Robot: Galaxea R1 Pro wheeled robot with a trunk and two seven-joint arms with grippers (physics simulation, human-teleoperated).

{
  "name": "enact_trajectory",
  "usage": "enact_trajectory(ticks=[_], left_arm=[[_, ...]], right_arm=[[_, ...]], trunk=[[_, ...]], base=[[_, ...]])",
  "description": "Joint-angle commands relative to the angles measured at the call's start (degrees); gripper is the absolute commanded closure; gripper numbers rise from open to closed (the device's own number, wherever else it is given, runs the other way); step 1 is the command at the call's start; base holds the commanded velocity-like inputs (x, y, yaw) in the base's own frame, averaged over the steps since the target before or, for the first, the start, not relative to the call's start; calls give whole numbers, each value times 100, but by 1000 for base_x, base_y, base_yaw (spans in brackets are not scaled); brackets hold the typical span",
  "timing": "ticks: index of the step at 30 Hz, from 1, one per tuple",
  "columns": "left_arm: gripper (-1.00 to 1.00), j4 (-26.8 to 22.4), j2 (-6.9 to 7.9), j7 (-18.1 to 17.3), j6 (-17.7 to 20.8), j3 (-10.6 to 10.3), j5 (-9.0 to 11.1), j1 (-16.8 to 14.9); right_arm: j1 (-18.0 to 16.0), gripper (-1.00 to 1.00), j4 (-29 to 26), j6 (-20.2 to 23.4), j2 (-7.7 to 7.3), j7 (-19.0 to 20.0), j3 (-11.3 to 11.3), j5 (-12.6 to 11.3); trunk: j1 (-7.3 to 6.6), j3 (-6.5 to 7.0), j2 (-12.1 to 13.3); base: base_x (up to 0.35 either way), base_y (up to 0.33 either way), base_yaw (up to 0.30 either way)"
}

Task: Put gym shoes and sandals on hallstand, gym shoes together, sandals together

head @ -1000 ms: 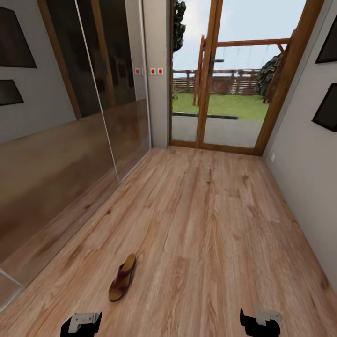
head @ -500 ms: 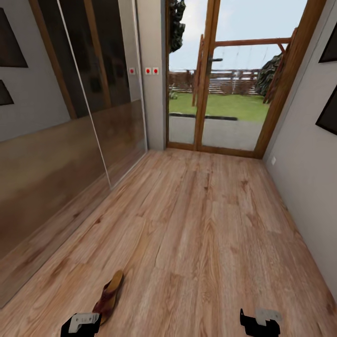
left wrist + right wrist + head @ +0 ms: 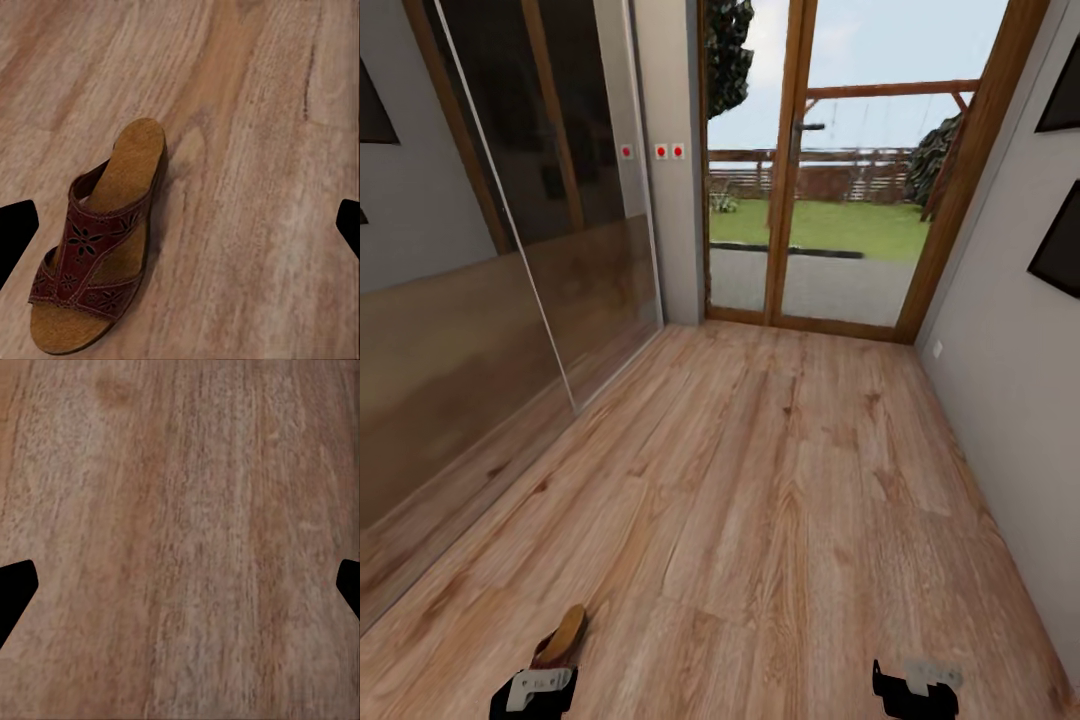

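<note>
Sandal [image 3: 97, 247] flat on corridor floor [image 3: 780, 500]

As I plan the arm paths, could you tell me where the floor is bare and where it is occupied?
Bare planks run from the right gripper to the glass door. The only occupied patch is by the left gripper, where one sandal lies on the floor.

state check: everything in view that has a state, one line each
sandal: flat on the floor, sole down, not held
left end effector: open, above the sandal, holding nothing
right end effector: open, over bare floor, holding nothing
floor: one sandal on it, near the left end effector
glass door: looks shut
</note>
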Motion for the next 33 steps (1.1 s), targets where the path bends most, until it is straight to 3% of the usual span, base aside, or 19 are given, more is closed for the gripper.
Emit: enact_trajectory(ticks=[1,33], left_arm=[[-100,-1,-4,-47,-21,48,-34,-5],[-100,-2,-4,-47,-21,57,-25,-5]], right_arm=[[-3,-100,4,-21,1,10,-10,-20],[-3,-100,-5,-21,3,-2,-10,-30]], trunk=[[1,-5,-2],[1,-5,-2]], base=[[179,-243,0],[230,-237,0]])
